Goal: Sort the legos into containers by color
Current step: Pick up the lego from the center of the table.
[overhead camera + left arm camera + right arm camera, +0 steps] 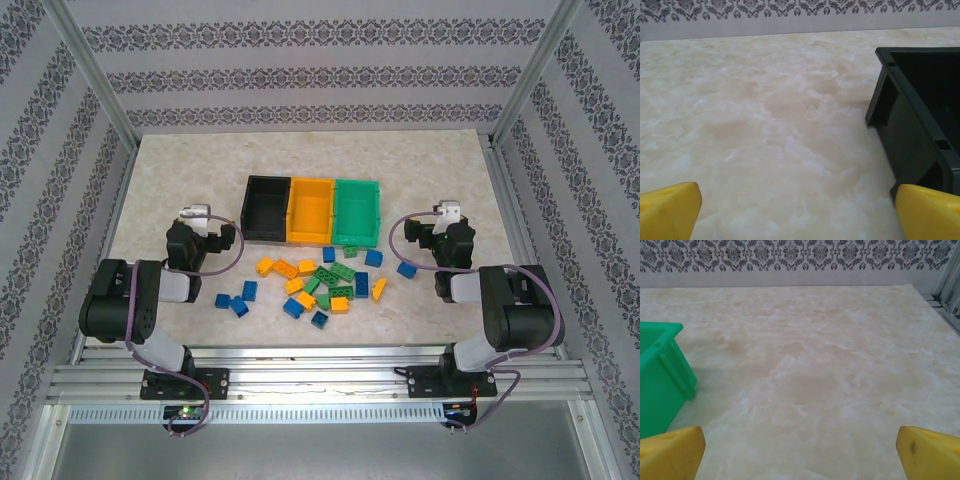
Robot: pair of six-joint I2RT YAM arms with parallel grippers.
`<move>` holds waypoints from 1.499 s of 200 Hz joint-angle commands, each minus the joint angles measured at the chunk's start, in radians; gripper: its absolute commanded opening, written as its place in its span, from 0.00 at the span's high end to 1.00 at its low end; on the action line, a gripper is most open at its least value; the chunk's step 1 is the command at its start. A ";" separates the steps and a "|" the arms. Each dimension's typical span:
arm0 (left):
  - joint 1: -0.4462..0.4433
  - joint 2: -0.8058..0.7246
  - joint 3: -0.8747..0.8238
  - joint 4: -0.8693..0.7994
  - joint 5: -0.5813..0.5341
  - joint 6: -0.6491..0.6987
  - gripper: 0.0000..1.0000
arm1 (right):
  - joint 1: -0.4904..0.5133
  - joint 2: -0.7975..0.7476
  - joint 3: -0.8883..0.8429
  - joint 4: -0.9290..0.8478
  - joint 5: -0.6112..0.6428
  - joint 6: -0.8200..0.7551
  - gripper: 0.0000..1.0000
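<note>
Three joined containers stand in a row at mid-table: black (266, 208), orange-yellow (310, 208) and green (356, 210). In front of them the legos (312, 284) lie scattered, yellow-orange, blue and green mixed; one blue brick (406, 269) sits off to the right. My left gripper (203, 230) hovers left of the black bin (920, 110), open, its yellow fingertips (670, 210) wide apart over bare table. My right gripper (445, 232) is right of the green bin (660, 375), also open with nothing between its fingertips (927, 452).
The marble-patterned table (180, 170) is walled by patterned panels with metal posts (525, 80) at the back corners. A metal rail (320, 375) runs along the near edge under the arm bases. Bare tabletop lies behind the bins and along both sides.
</note>
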 commanded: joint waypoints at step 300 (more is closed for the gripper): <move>-0.218 -0.308 0.344 -1.464 0.227 -0.488 0.00 | 0.484 -0.217 0.270 -0.819 0.225 0.154 0.02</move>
